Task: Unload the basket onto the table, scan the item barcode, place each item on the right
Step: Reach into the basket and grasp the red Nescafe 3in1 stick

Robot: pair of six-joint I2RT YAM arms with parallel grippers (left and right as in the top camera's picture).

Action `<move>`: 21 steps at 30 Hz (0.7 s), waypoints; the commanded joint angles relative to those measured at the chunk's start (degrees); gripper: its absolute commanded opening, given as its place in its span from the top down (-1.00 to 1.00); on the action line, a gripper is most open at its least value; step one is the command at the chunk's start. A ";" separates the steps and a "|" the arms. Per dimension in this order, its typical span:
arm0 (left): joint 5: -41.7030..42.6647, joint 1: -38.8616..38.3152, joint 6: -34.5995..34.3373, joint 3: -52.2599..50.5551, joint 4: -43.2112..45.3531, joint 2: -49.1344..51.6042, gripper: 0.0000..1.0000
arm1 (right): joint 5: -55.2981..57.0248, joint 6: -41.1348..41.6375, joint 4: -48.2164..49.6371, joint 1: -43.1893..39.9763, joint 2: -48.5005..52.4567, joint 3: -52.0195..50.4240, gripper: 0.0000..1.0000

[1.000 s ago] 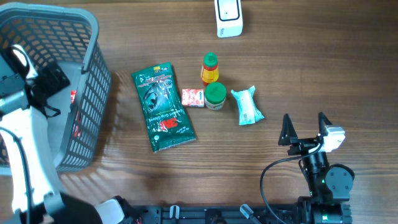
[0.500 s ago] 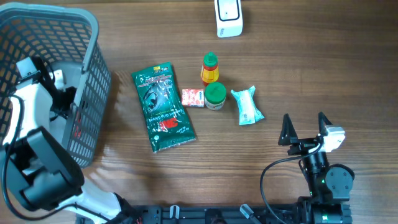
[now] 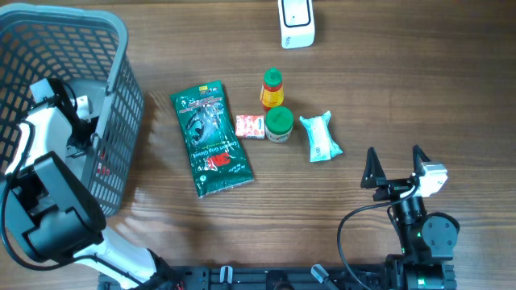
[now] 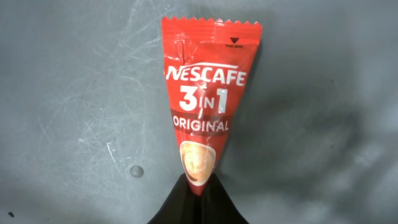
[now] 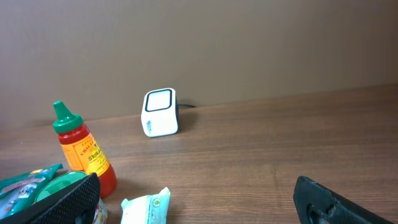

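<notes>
A brown wooden tabletop [image 3: 387,89] fills the overhead view. At its left edge stands a grey plastic mesh basket [image 3: 121,105], with the left arm [image 3: 31,138] reaching down inside it. A green foil pouch [image 3: 211,138] lies flat left of centre, and a white box-shaped barcode scanner [image 3: 296,22] sits at the top edge. On the basket's grey floor lies a red Nescafe 3-in-1 sachet [image 4: 205,106], its lower tip pinched between the closed left fingers [image 4: 186,205]. The right fingers [image 3: 372,171], at lower right, stand wide apart, holding nothing
</notes>
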 commanded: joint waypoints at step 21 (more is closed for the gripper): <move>-1.66 -1.75 -3.67 17.42 -3.10 -28.41 0.92 | 0.37 -0.59 0.26 0.22 -0.46 -0.11 -0.99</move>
